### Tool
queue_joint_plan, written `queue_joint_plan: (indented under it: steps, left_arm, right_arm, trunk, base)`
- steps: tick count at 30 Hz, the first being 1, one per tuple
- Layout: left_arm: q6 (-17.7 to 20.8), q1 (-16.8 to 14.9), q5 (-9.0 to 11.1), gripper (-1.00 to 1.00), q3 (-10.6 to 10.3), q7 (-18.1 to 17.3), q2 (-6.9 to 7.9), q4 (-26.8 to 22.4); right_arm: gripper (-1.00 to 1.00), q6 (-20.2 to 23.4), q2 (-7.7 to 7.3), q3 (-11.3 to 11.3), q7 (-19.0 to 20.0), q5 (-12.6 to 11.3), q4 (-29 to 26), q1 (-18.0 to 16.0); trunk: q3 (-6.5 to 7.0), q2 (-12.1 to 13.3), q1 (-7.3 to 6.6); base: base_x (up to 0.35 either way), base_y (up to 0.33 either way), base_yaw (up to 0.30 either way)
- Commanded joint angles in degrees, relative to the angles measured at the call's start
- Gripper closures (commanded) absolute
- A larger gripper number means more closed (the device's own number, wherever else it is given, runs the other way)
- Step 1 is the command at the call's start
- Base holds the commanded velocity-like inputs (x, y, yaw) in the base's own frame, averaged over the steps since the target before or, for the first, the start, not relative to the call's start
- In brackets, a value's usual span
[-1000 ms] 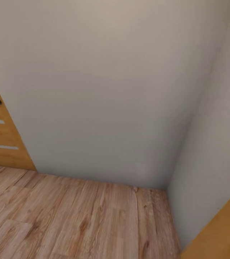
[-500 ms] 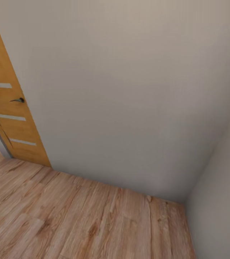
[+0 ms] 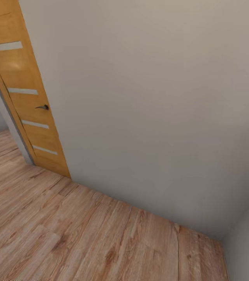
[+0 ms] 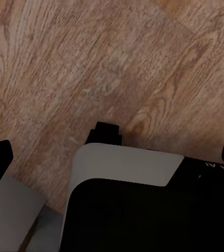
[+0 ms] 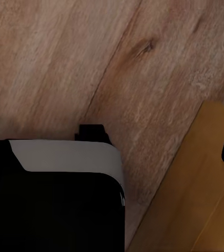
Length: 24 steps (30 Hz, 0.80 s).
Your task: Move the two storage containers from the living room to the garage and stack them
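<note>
Corridor corner with plain wall [image 3: 151, 109] and plank floor [image 3: 73, 238]. Orange door [image 3: 27, 97], at ten o'clock, sits further into frame than earlier because the camera has turned. Gripper spread: cannot tell for either arm. Containers' position cannot be told.

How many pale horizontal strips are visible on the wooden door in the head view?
4. They run down the wooden door at the head view's left: one near its top, one above the black handle, and two below the handle. The door's top is cut off, so more may be hidden.
</note>
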Motion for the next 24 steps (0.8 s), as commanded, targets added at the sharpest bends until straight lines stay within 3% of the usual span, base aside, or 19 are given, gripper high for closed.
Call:
queue_joint_plan:
  steps: [1,14,24]
  left_arm:
    - [0.2,-0.1,0.3,-1.0,0.1,0.2,-0.01,0.0]
    - [0.2,-0.1,0.3,-1.0,0.1,0.2,0.0,0.0]
    - [0.2,0.0,0.3,-1.0,0.1,0.2,0.02,0.0]
  right_arm:
    - [-1.0,-0.4,0.05,0.5,0.0,-0.6,0.2,-0.1]
    - [-1.0,-0.4,0.05,0.5,0.0,-0.6,0.2,-0.1]
    - [-1.0,-0.4,0.05,0.5,0.0,-0.6,0.2,-0.1]
  trunk:
    - [-0.05,0.0,0.02]
    - [-0.05,0.0,0.02]
    - [-0.05,0.0,0.02]
  base:
    - [0.17,0.0,0.269]
    - [0.167,0.0,0.269]
    - [0.309,0.0,0.269]
